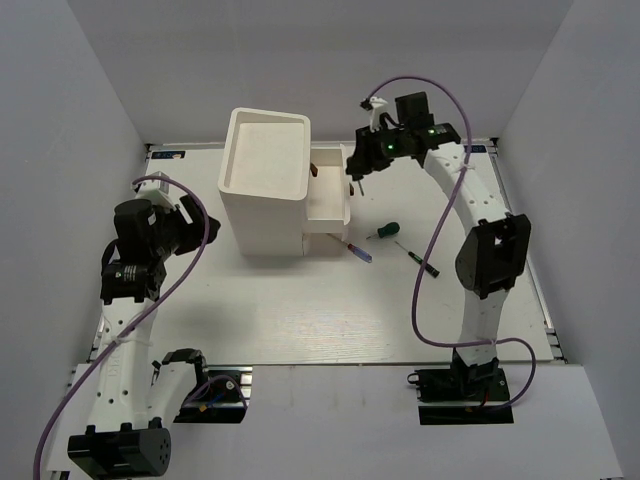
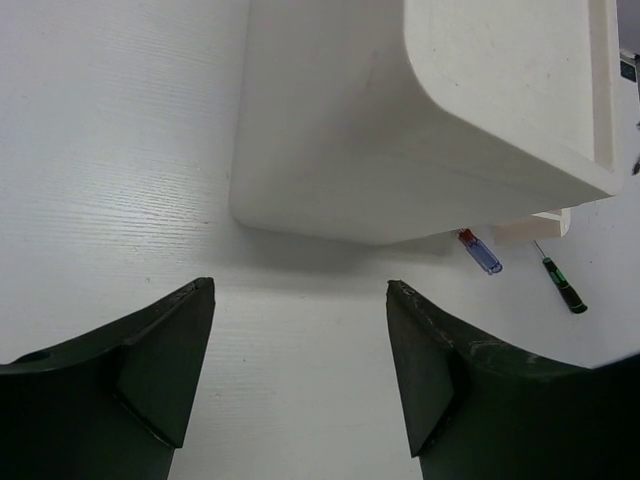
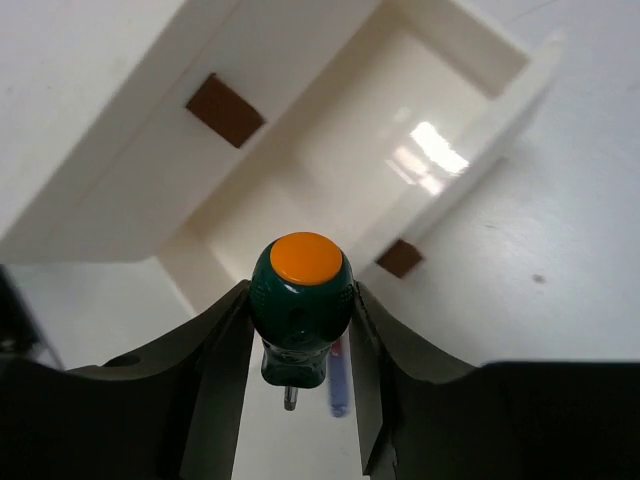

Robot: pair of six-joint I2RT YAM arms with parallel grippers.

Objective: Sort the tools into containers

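Note:
A tall white box (image 1: 265, 150) stands at the back middle, with one drawer (image 1: 328, 208) pulled out on its right side. My right gripper (image 1: 358, 168) hovers over that drawer. In the right wrist view this gripper (image 3: 300, 292) is shut on a stubby green screwdriver with an orange cap (image 3: 300, 285), held above the open drawer (image 3: 430, 110). Three tools lie on the table: a blue screwdriver (image 1: 358, 250), a stubby green one (image 1: 383, 231) and a thin green-black one (image 1: 415, 255). My left gripper (image 2: 300, 290) is open and holds nothing, left of the box (image 2: 400, 120).
Brown knobs (image 3: 225, 108) sit on the drawer fronts. White walls close in the table on three sides. The right arm's purple cable (image 1: 425, 300) loops over the right part of the table. The loose tools lie just right of the box's front corner.

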